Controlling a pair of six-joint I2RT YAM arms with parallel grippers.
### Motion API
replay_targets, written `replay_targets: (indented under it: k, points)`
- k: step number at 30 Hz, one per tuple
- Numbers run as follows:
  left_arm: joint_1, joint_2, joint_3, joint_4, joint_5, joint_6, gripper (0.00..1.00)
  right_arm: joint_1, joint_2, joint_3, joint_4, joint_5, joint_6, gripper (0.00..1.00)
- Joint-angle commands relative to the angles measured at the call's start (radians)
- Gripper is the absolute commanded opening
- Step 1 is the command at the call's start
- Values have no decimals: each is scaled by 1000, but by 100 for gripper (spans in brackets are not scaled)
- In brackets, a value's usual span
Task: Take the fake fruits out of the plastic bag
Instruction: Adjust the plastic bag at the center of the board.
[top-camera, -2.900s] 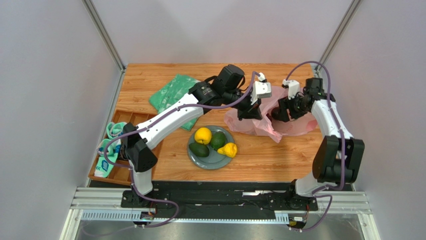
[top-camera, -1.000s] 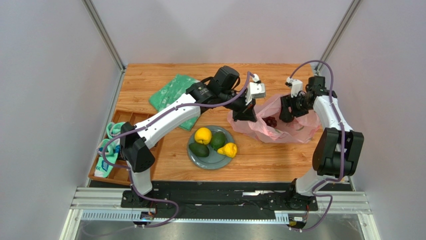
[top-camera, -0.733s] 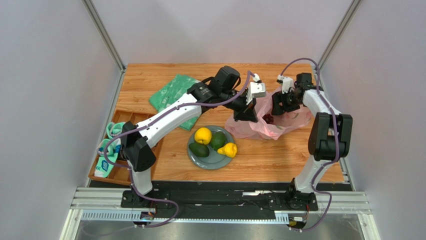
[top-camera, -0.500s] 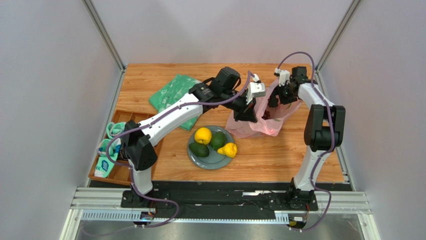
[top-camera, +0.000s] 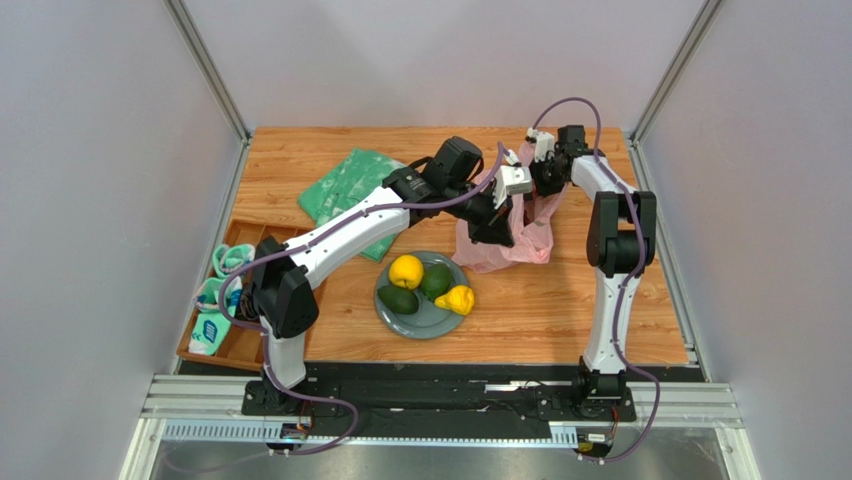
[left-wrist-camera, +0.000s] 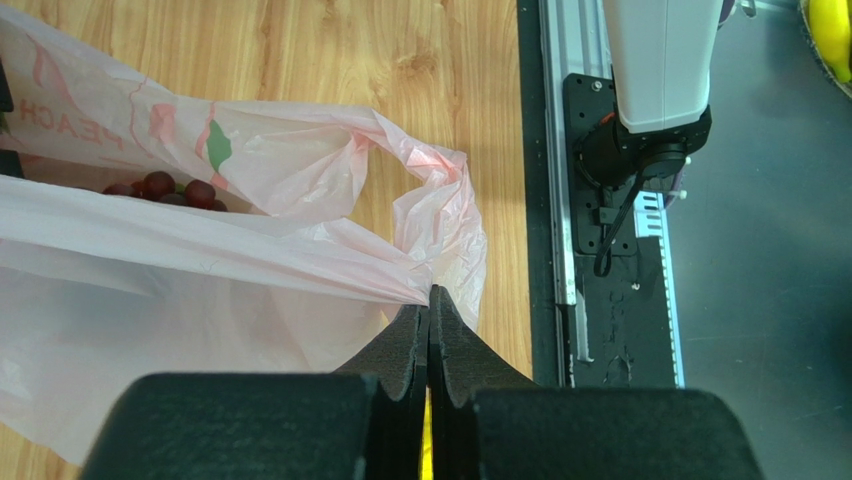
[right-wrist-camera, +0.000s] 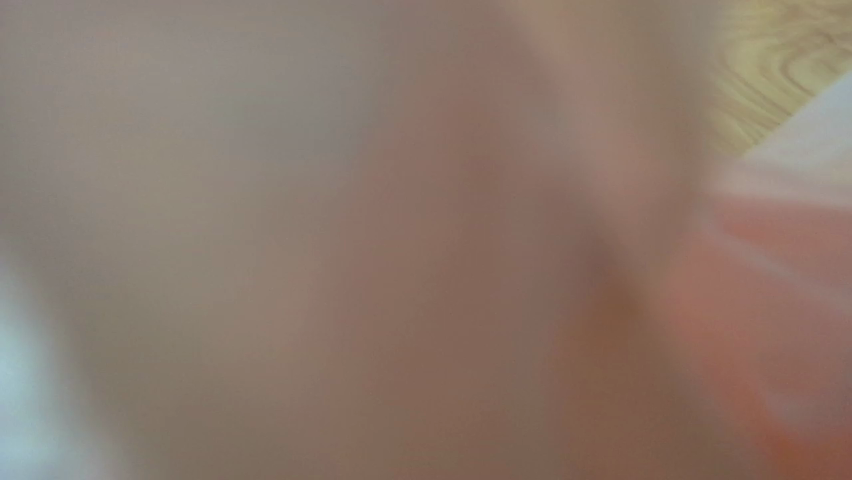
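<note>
The pink plastic bag (top-camera: 512, 238) hangs bunched between my two grippers at the table's middle right. My left gripper (top-camera: 497, 228) is shut on its rim (left-wrist-camera: 430, 296), the fingers pressed flat together on the film. The dark grape bunch (left-wrist-camera: 165, 187) lies inside the bag. My right gripper (top-camera: 532, 186) is at the bag's far top edge and holds it up. Its wrist view shows only blurred pink film (right-wrist-camera: 400, 240). On the grey plate (top-camera: 428, 322) lie the citrus (top-camera: 406, 271), two avocados (top-camera: 398, 299) (top-camera: 435, 281) and the yellow lumpy fruit (top-camera: 457, 298).
A flat green patterned bag (top-camera: 348, 190) lies at the back left. A wooden tray (top-camera: 240, 342) with teal packets (top-camera: 212, 322) sits at the left edge. The right arm's elbow (top-camera: 620, 220) stands just right of the bag. Grey walls close in both sides.
My right gripper has swung left and back, pulling the bag's right side with it. The bag has gone from spread out to a narrow raised bundle. The left gripper has hardly moved.
</note>
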Motion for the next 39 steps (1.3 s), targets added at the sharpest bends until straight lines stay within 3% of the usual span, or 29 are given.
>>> replay_targets:
  k: [1, 7, 11, 13, 15, 18, 23, 30, 33, 37, 39]
  points:
    - [-11, -20, 7, -34, 29, 27, 0, -37, -102, -84, -13, 116, 53, 77]
    - [20, -149, -99, -108, -9, 107, 0, -198, -415, -466, -238, 238, 50, 77]
    - [23, -249, -173, -114, -3, 118, 0, -458, -770, -729, -361, 333, -87, 77]
    - [23, -278, -186, -93, 0, 110, 0, -504, -889, -774, -373, 315, -223, 77]
    - [23, -251, -164, -68, 12, 96, 0, -496, -981, -790, -366, 189, -261, 77]
    - [23, -170, -80, -59, 61, 72, 0, -412, -951, -730, -357, 29, -195, 75]
    - [9, -51, 39, 9, 104, -13, 0, -289, -899, -663, -281, -25, -152, 70]
    - [5, 19, 83, 61, 94, -68, 0, -246, -816, -587, -323, -83, -270, 68]
    - [5, 19, 68, 59, 89, -67, 0, -228, -817, -642, -221, -19, -284, 72]
    - [5, 9, 50, 59, 83, -62, 0, -205, -894, -715, -61, 322, -258, 75]
    - [6, 1, 45, 61, 71, -57, 0, -208, -952, -718, -63, 362, -281, 77]
